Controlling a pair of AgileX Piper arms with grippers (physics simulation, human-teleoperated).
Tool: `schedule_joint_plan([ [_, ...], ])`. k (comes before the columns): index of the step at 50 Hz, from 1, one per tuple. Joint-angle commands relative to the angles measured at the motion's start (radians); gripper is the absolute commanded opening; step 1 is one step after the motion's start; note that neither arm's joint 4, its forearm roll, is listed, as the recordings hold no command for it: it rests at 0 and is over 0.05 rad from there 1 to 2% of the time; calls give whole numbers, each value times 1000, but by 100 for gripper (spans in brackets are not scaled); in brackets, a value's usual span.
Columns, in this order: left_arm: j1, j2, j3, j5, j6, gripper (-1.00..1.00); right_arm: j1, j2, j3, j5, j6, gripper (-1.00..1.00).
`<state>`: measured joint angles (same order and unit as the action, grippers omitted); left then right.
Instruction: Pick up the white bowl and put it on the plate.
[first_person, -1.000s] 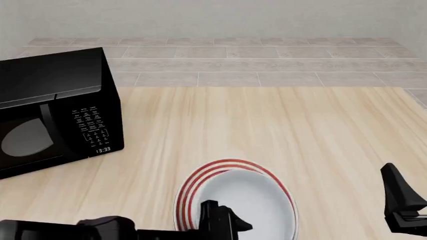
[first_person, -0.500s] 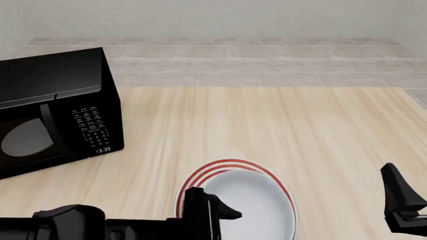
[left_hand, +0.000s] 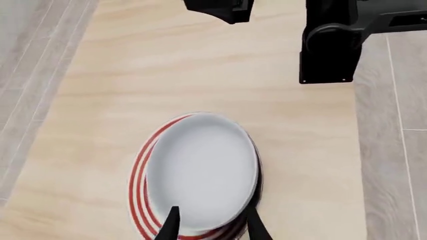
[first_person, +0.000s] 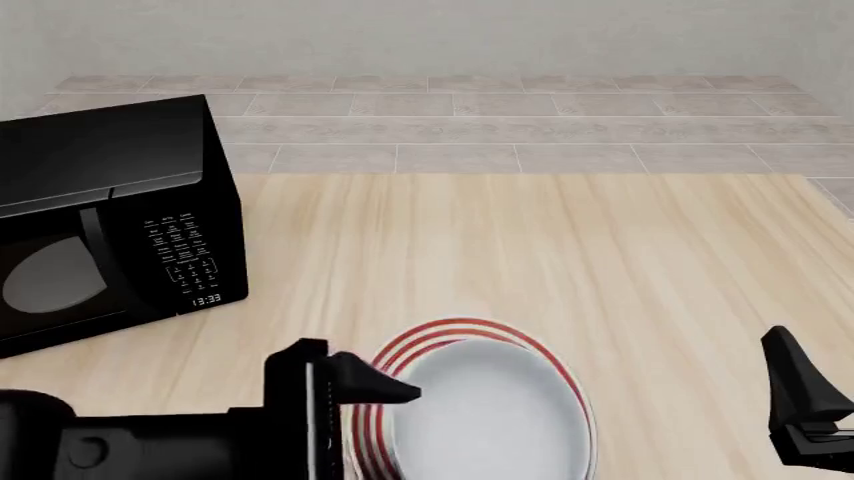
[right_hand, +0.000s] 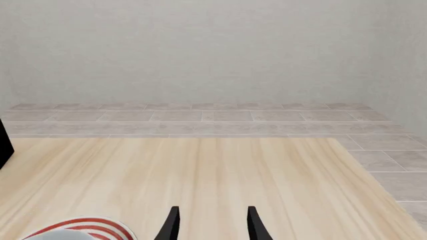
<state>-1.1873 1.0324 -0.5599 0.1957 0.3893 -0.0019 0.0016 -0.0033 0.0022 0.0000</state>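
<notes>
Pale wood worktop (first_person: 561, 250), black microwave (first_person: 114, 215) at left edge. White bowl (first_person: 487, 420) sits on plate (first_person: 461, 331) by near edge. Your left pincer (left_hand: 209, 231), fingers apart and empty, has drawn back leftward off bowl: placement looks done. Right pincer (right_hand: 211, 225) apart, idle.

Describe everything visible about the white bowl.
The white bowl is plain, glossy, deep and round, with no markings. It sits upright on the plate, shifted toward the near side, so the red rings show mainly at the far and left rim. The left tool is open, clear of its edge, apparently not gripping it.
</notes>
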Motion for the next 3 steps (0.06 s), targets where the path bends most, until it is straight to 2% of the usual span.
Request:
schedule_joint_plan([
  [1,45,-132,23,79,19,100,2,1,0,-1,0,100],
  [3,54,-151,21,93,20,100,2,1,0,0,0,100],
])
